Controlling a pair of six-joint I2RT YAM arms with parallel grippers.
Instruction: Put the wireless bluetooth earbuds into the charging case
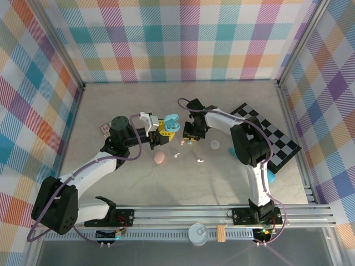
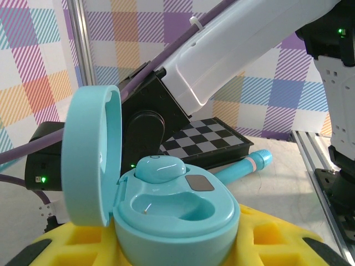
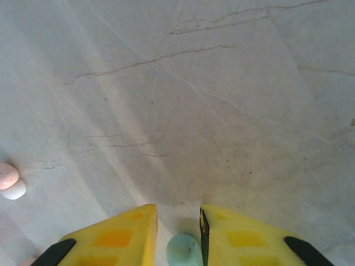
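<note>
Between the yellow fingers of the right end effector (image 3: 177,213) sits a teal earbud (image 3: 183,250) — the fingers are part open on either side of it, over bare worktop (image 3: 222,111). At the left edge of that wrist view a pink-and-white earbud (image 3: 9,182) lies on the worktop, well apart from the fingers.

A second teal earbud (image 2: 160,168) is seated in the far socket of the teal charging case (image 2: 177,219), while the near socket (image 2: 169,208) is a bare hollow. The case's lid (image 2: 91,155) stands hinged open on the left, nearly upright. The left end effector (image 1: 163,131) grips this case by its base, a yellow finger on either side. From overhead the open case sits just left of the right end effector, near the middle of the worktop.

Nearer the arm bases a pink case (image 1: 159,158) lies closed, with a white earbud (image 1: 176,155) just to its right. A round white case (image 1: 215,145) lies further right, beside the right arm. Beyond it a checkered board (image 2: 208,138) lies flat — a long teal tube (image 2: 247,166) lies along its near edge in the left wrist view.
</note>
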